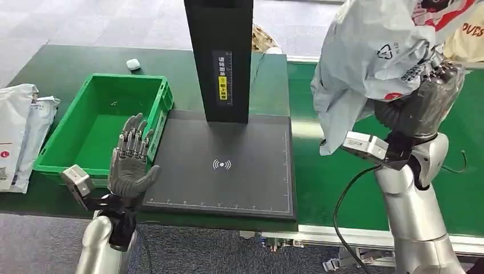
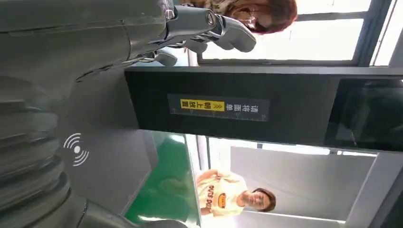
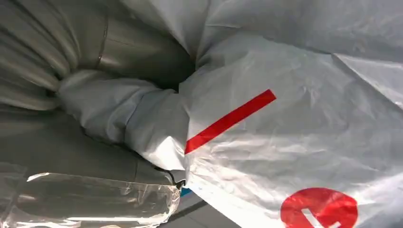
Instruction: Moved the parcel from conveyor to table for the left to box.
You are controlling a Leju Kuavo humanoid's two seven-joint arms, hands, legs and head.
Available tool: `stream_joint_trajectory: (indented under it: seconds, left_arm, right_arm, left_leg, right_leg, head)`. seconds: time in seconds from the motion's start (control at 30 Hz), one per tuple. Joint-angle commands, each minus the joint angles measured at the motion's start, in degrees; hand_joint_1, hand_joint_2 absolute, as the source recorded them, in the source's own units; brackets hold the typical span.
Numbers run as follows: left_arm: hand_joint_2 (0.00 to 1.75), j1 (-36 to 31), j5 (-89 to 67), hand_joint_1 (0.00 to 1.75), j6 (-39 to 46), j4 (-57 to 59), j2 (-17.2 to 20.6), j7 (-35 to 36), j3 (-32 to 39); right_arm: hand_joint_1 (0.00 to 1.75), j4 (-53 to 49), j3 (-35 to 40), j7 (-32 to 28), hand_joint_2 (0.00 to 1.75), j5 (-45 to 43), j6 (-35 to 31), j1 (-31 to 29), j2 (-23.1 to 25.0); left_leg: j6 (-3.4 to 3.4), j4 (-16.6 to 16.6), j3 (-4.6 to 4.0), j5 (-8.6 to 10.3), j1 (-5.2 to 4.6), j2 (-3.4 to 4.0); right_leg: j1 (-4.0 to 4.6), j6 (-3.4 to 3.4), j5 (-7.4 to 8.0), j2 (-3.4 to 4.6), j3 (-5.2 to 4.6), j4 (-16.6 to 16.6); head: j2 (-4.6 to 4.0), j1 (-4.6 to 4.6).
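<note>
- At the far left, a stack of white plastic mailer bags (image 1: 20, 134) lies on the green table top (image 1: 63, 63), just beside the green plastic crate (image 1: 108, 117); a parcel set down carelessly could end up among them and be mistaken for one.
- The crate stands open; its near wall is right behind the left hand (image 1: 130, 162), so a sweep of that arm could knock or shift it.
- The left hand is raised with fingers spread and holds nothing; it stands at the edge of the dark grey scanning mat (image 1: 222, 165); if it stays there, an incoming parcel could strike it.
- The mat, marked with a white wireless symbol, has the tall black upright column (image 1: 220, 57) at its back; the column stands between the two arms, and a swinging bag could catch on it.
- The small white object (image 1: 133, 64) on the table top behind the crate sits well apart and looks like no hazard.
- The grey-white crumpled plastic parcel with red print (image 1: 374, 57) hangs in the air above the green conveyor belt (image 1: 319, 171), not yet over the table; its loose lower end dangles and could drag or snag.
- The right hand (image 1: 425, 97) clutches the parcel by bunched film; in the right wrist view the folds hide the fingers, so the grip's firmness cannot be judged; slippery film may slide out during the carry.
</note>
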Motion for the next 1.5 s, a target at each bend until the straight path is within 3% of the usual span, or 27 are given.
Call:
stream_joint_trajectory:
  seconds: [0.03,0.2,0.23,0.33,0.57,0.7,0.87,1.1,1.2,1.27,1.37,1.4,1.5]
  left_arm:
    - [1.75,-2.29,0.84,0.00,-0.15,4.66,2.91,-0.05,-0.86]
    - [1.75,-1.39,0.60,0.00,-0.53,3.71,3.27,-0.67,0.07]
    - [1.75,-0.55,0.34,0.00,-0.75,2.69,3.27,-0.59,0.64]
    - [1.75,1.50,-0.09,0.00,-1.30,0.31,3.14,-0.27,1.88]
    - [1.75,1.65,-0.10,0.00,-1.31,0.10,3.04,-0.27,1.89]
    - [1.75,2.53,-0.14,0.00,-1.07,-1.02,3.07,-0.10,2.25]
    - [1.75,4.24,-0.21,0.00,-0.84,-2.31,2.87,0.12,2.36]
    - [1.75,4.15,-0.42,0.00,-0.66,-2.14,2.40,0.58,2.04]
    - [1.75,4.26,-0.27,0.00,-0.32,-2.83,2.32,1.38,2.01]
    - [1.75,4.72,-0.25,0.00,-0.28,-3.46,2.16,1.61,1.96]
    - [1.75,4.72,-0.25,0.00,-0.21,-3.49,2.06,1.61,1.78]
    - [1.75,4.72,-0.25,0.00,-0.17,-3.47,2.05,1.61,1.75]
    - [1.75,4.73,-0.43,0.00,0.18,-3.20,1.99,1.49,1.68]
  right_arm:
    - [1.75,5.45,12.97,-1.53,1.75,-3.31,8.46,-6.47,1.26]
    - [1.75,19.27,28.97,1.59,1.75,-1.35,30.08,-14.97,1.17]
    - [1.75,23.70,31.04,1.83,1.75,-7.01,40.82,-15.86,2.74]
    - [1.75,33.75,38.14,1.38,1.75,-9.15,48.86,-18.90,5.61]
    - [1.75,34.16,38.49,1.26,1.75,-9.05,48.51,-18.82,5.69]
    - [1.75,37.09,44.87,0.62,1.75,-10.57,54.42,-20.83,6.72]
    - [1.75,38.09,48.43,1.19,1.75,-11.70,54.59,-21.43,6.16]
    - [1.75,40.22,52.35,3.56,1.75,-13.04,60.02,-22.08,4.54]
    - [1.75,42.87,55.26,5.56,1.75,-11.14,57.83,-22.64,4.84]
    - [0.23,42.45,54.88,5.78,1.75,-9.13,52.53,-22.16,4.66]
    - [0.26,41.67,55.05,6.48,1.75,-7.13,49.78,-22.74,4.07]
    - [0.00,41.50,54.86,6.82,1.75,-6.52,48.94,-22.81,3.99]
    - [0.00,39.29,50.73,7.37,1.75,-3.53,39.83,-21.10,3.63]
  left_leg:
    - [-0.08,-0.16,0.32,-0.03,-0.01,0.35]
    - [-0.06,-0.13,0.34,-0.06,-0.02,0.53]
    - [-0.08,-0.18,0.43,-0.06,-0.02,0.60]
    - [-0.10,-0.25,0.51,-0.05,0.02,0.71]
    - [-0.07,-0.09,0.21,-0.05,0.09,0.21]
    - [-0.05,-0.06,0.11,-0.02,0.07,0.17]
    - [-0.09,-0.14,0.25,-0.03,0.09,0.17]
    - [-0.05,-0.05,0.08,0.01,0.09,-0.01]
    - [-0.05,-0.09,0.23,-0.02,0.10,0.02]
    - [-0.06,-0.11,0.22,0.00,0.10,0.00]
    - [-0.06,-0.04,0.14,-0.02,0.09,0.00]
    - [-0.05,-0.02,0.05,0.01,0.08,-0.02]
    - [-0.06,-0.04,0.15,-0.02,0.09,-0.04]
  right_leg:
    - [0.01,-0.13,0.04,0.31,0.17,-0.09]
    - [0.04,-0.09,0.07,0.51,0.13,-0.06]
    - [0.04,-0.12,0.09,0.58,0.19,-0.09]
    - [0.10,-0.14,0.13,0.68,0.25,-0.16]
    - [0.10,-0.10,-0.02,0.17,0.17,-0.04]
    - [0.07,-0.07,-0.01,0.14,0.09,-0.02]
    - [0.10,-0.13,-0.02,0.13,0.21,-0.08]
    - [0.11,-0.06,-0.02,-0.03,0.09,-0.04]
    - [0.13,-0.09,-0.04,-0.02,0.24,-0.10]
    - [0.11,-0.09,-0.03,-0.03,0.24,-0.12]
    - [0.10,-0.08,-0.04,-0.03,0.15,-0.04]
    - [0.09,-0.06,-0.02,-0.04,0.06,-0.03]
    - [0.10,-0.09,-0.06,-0.07,0.17,-0.04]
  head:
    - [0.00,-0.02]
    - [0.00,-0.02]
    - [0.00,-0.02]
    - [0.00,-0.02]
    - [0.00,-0.02]
    - [0.00,0.00]
    - [0.00,-0.02]
    - [0.00,-0.02]
    - [0.00,0.00]
    - [0.00,0.00]
    - [0.00,-0.02]
    - [0.00,0.00]
    - [0.00,-0.02]
